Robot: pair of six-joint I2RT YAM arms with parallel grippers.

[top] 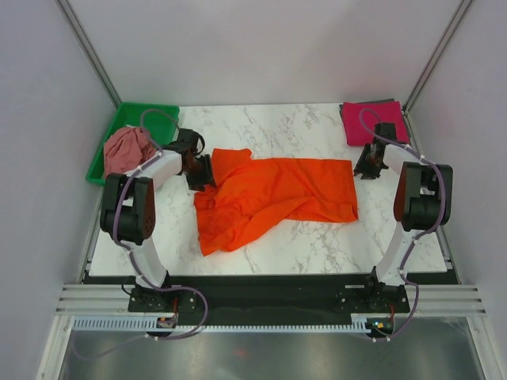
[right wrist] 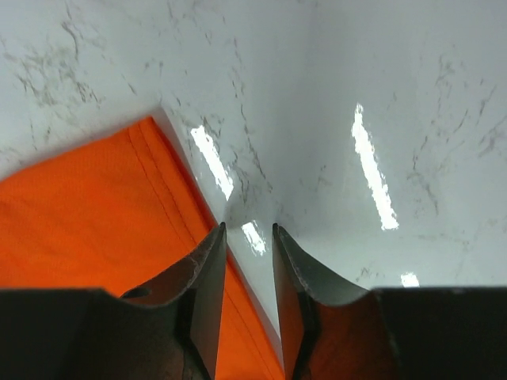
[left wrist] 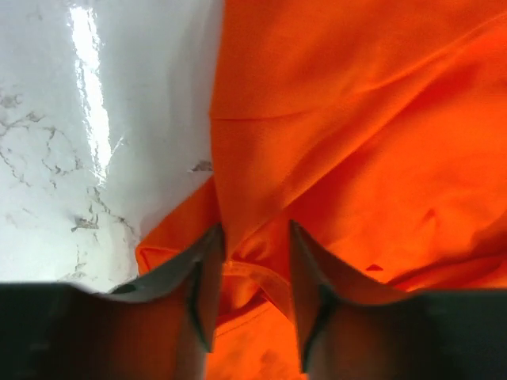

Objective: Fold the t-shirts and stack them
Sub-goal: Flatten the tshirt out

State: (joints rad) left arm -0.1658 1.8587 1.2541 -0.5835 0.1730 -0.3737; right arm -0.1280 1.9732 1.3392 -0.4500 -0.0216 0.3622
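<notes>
The bright orange t-shirt lies spread across the middle of the marble table, bunched and creased at its left end. My left gripper is at that left end, low over the cloth. In the left wrist view it is open, with a fold and a hem band of the orange t-shirt between the fingers. My right gripper is just off the shirt's right edge. In the right wrist view it is slightly open and empty over bare marble, with the shirt's hem under its left finger.
A magenta-pink t-shirt lies folded at the back right corner. A dusty rose t-shirt lies crumpled in the green tray at the back left. White walls close in the table on three sides.
</notes>
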